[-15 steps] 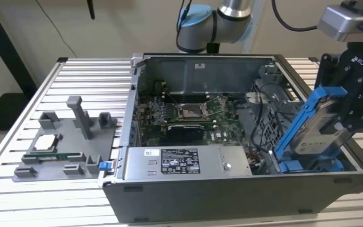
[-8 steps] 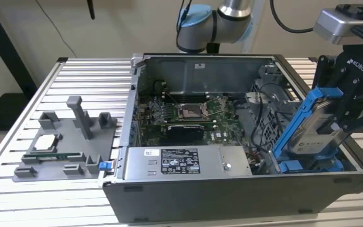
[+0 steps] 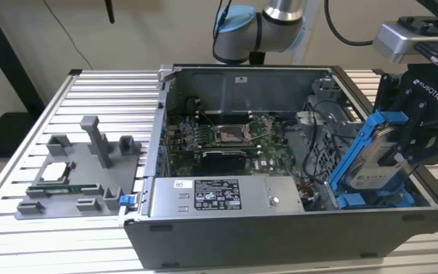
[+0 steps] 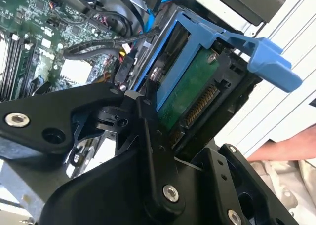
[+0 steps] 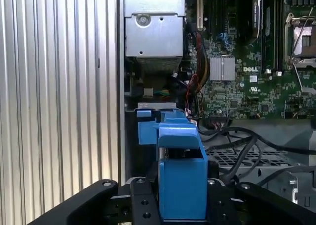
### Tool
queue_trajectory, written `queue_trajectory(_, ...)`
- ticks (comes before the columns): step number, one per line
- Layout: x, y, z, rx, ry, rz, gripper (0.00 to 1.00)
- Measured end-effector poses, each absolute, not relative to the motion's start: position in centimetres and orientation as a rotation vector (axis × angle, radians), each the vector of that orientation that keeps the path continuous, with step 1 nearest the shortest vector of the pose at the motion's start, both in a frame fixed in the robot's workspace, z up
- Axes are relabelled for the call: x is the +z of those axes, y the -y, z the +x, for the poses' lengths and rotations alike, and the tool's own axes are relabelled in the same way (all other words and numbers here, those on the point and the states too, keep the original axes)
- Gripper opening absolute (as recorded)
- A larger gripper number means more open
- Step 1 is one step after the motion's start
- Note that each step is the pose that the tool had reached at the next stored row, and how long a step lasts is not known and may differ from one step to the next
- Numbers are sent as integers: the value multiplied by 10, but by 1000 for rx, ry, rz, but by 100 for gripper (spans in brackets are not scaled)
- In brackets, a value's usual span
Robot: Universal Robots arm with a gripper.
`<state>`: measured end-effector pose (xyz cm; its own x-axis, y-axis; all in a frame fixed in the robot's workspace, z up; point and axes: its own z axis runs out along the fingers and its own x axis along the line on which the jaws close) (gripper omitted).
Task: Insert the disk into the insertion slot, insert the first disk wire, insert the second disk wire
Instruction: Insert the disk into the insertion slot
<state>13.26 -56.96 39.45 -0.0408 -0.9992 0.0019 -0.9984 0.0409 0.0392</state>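
My gripper (image 3: 403,149) is shut on the disk (image 3: 373,162), a silver-grey drive in a bright blue carrier. The disk stands steeply tilted over the case's corner at the exterior view's right, with its lower end at the blue-railed insertion slot (image 3: 360,201). In the second wrist view the disk's green board (image 4: 190,94) and blue carrier tab (image 4: 269,59) sit between my black fingers (image 4: 148,124). In the first wrist view the carrier (image 5: 181,178) points toward the slot (image 5: 148,127), with my gripper (image 5: 182,207) around it. Black wires (image 5: 237,151) lie loose beside the bay.
The open computer case (image 3: 280,240) holds a motherboard (image 3: 227,140), a grey labelled power-supply box (image 3: 227,197) and a perforated cage (image 3: 332,137). A grey fixture (image 3: 74,171) with parts stands on the slatted table at the exterior view's left. A person's hand (image 4: 281,151) is beside the case.
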Motion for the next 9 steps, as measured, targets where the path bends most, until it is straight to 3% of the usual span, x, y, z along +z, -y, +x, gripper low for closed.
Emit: queue_trajectory(9,383,566,133,-43,2264,2137,0)
